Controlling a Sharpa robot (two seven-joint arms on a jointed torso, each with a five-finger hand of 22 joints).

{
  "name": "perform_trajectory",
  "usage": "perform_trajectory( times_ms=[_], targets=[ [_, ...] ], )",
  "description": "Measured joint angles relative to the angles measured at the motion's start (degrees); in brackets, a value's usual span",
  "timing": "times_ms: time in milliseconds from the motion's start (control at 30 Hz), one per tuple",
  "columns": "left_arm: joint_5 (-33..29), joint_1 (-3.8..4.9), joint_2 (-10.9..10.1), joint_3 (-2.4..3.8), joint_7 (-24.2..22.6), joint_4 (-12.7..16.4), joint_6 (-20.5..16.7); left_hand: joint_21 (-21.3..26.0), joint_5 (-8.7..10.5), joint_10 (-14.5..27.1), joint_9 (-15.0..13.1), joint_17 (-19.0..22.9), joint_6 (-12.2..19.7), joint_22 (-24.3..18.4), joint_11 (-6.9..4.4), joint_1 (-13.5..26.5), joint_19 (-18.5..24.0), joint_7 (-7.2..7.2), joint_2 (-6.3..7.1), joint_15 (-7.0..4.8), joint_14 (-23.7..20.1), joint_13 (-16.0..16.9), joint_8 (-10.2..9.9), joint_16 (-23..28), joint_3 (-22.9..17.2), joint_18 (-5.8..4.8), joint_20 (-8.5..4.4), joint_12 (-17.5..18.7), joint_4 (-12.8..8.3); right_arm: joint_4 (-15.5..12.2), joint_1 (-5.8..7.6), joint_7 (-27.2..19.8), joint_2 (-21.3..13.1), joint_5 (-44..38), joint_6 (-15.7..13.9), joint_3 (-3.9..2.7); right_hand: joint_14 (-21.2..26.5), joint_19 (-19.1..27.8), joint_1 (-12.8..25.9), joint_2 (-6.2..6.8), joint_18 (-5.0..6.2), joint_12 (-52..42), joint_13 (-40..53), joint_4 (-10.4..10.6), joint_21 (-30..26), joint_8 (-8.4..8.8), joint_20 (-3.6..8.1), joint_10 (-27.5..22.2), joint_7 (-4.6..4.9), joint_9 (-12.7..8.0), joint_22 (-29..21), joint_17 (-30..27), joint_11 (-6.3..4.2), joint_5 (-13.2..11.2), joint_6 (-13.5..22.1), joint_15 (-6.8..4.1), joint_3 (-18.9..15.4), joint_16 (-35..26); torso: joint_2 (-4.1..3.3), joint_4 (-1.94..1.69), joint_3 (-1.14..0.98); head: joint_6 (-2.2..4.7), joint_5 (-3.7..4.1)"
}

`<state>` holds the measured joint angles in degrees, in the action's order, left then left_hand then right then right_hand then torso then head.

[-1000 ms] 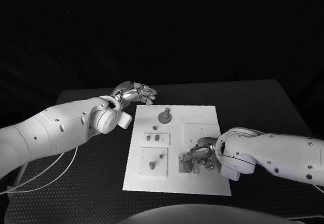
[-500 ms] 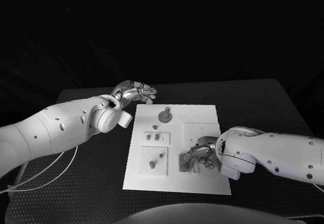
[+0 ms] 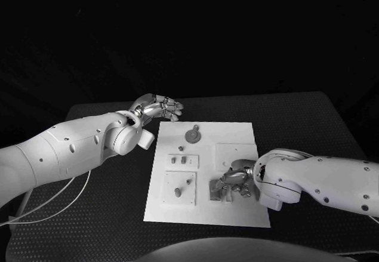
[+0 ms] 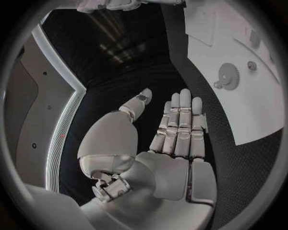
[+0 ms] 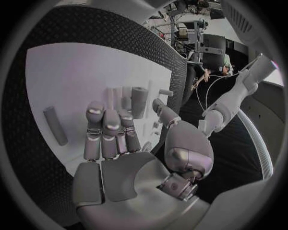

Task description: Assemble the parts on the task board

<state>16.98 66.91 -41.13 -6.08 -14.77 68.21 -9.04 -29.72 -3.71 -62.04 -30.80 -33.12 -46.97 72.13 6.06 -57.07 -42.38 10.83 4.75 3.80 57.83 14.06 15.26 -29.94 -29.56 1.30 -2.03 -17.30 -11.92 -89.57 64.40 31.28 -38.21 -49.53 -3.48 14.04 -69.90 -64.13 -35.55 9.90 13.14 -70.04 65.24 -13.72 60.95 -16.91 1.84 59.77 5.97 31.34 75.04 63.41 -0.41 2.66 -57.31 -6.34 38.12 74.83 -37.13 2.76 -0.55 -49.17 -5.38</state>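
The white task board (image 3: 213, 208) lies mid-table with grey parts on it: a gear (image 3: 193, 135), a pair of short pegs (image 3: 185, 160) and a single peg (image 3: 178, 192). My left hand (image 3: 158, 108) hovers off the board's far left corner; its fingers (image 4: 180, 125) are partly curled and hold nothing, with the gear (image 4: 229, 75) beyond them. My right hand (image 3: 234, 179) is low over the board's near right part. There a grey peg (image 5: 138, 102) stands between the thumb and the nearest finger (image 5: 125, 125); contact is unclear. Another peg (image 5: 54, 125) lies flat beside the hand.
The black table (image 3: 301, 124) surrounds the board on all sides. Raised white square plates (image 3: 181, 185) on the board carry the pegs. My left forearm (image 3: 62, 154) stretches along the board's left side.
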Motion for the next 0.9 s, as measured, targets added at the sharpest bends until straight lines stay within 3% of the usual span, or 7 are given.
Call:
perform_trajectory(
  times_ms=[200, 400, 767, 867, 900],
  targets=[
    [0.0, 0.00, 0.0, 0.00, 0.0, 0.0, 0.0, 0.0, 0.00, 0.0, 0.0, 0.0, 0.0, 0.0, 0.00, 0.0, 0.0, 0.00, 0.00, 0.00, 0.0, 0.0, 0.0, 0.0, 0.0, 0.00, 0.00, 0.0, 0.0, -0.5, -0.01, -1.1, -0.3, -2.6, 1.4, 0.03, 0.6, 0.0, -6.1, 2.83, 0.09, 0.0, 0.2, -2.3, -0.1, -0.20, -0.02, 0.0, 0.00, 0.4, 0.0, -0.1, 0.00, 0.0, 0.0, 0.02, -0.6, -0.8, -0.01, 0.00, -0.01, 0.03, 0.02],
    [0.0, 0.00, -0.1, 0.00, 0.0, 0.0, 0.0, 0.0, 0.00, 0.0, 0.0, -0.1, 0.0, 0.0, 0.00, 0.0, 0.0, 0.00, 0.00, 0.00, 0.0, 0.0, 0.0, 0.0, 0.0, 0.00, 0.00, 0.0, 0.0, -0.8, -0.05, -1.7, -0.1, -6.2, 2.4, 0.06, 0.9, 0.3, -9.5, 3.90, 0.12, 0.3, 0.3, -2.5, -0.1, -0.55, 0.10, 0.0, -0.09, 0.7, 0.0, 0.0, 0.00, 0.0, 0.1, 0.10, -3.5, -1.0, -0.01, 0.00, 0.00, 0.03, -0.03],
    [0.0, 0.00, -0.1, 0.00, 0.0, 0.0, 0.0, 0.0, 0.00, 0.0, 0.0, -0.1, 0.0, 0.0, 0.00, 0.0, 0.0, 0.00, 0.00, 0.00, 0.0, 0.0, 0.0, 0.2, 0.0, 0.00, 0.00, 0.0, 0.0, -1.0, -0.22, -1.9, 0.1, -10.0, 2.5, 0.04, 0.9, 0.3, -10.2, 3.69, 0.12, 0.3, 0.8, -1.8, -0.1, -0.54, 0.09, 0.0, -0.10, 0.8, 0.0, 0.7, 0.00, 0.0, 0.1, 0.10, -4.5, -1.0, -0.01, 0.01, 0.01, -0.10, 0.01],
    [0.0, 0.00, -0.1, 0.00, 0.0, 0.0, 0.0, 0.0, 0.00, 0.0, 0.0, -0.1, 0.0, 0.0, 0.00, 0.0, 0.0, 0.00, 0.00, 0.00, 0.0, 0.0, 0.0, 0.2, 0.0, 0.00, 0.00, 0.0, 0.0, -1.0, -0.22, -1.7, 0.2, -10.8, 2.1, 0.04, 0.1, 0.4, -9.7, 2.42, 0.12, -0.3, 1.5, -1.0, -0.1, -1.04, 0.02, 1.7, -0.49, 1.0, -0.1, 1.3, -0.21, 0.0, -0.3, -0.19, -5.3, -1.0, -0.01, 0.01, 0.01, -0.11, 0.01],
    [0.0, 0.00, -0.1, 0.00, 0.0, 0.0, 0.0, 0.0, 0.00, 0.0, 0.0, -0.1, 0.0, 0.0, 0.00, 0.0, 0.0, 0.00, 0.00, 0.00, 0.0, 0.0, 0.0, 0.2, 0.0, 0.00, 0.00, 0.0, 0.0, -1.0, -0.22, -1.7, 0.2, -11.0, 2.0, 0.04, -0.2, 0.4, -9.4, 1.23, 0.12, -0.5, 1.7, -0.7, -0.1, -1.04, 0.02, 2.2, -0.66, 1.1, -0.1, 1.5, -0.32, 0.0, -0.5, -0.15, -5.4, -0.8, -0.01, 0.01, 0.01, -0.11, 0.01]
  ],
)
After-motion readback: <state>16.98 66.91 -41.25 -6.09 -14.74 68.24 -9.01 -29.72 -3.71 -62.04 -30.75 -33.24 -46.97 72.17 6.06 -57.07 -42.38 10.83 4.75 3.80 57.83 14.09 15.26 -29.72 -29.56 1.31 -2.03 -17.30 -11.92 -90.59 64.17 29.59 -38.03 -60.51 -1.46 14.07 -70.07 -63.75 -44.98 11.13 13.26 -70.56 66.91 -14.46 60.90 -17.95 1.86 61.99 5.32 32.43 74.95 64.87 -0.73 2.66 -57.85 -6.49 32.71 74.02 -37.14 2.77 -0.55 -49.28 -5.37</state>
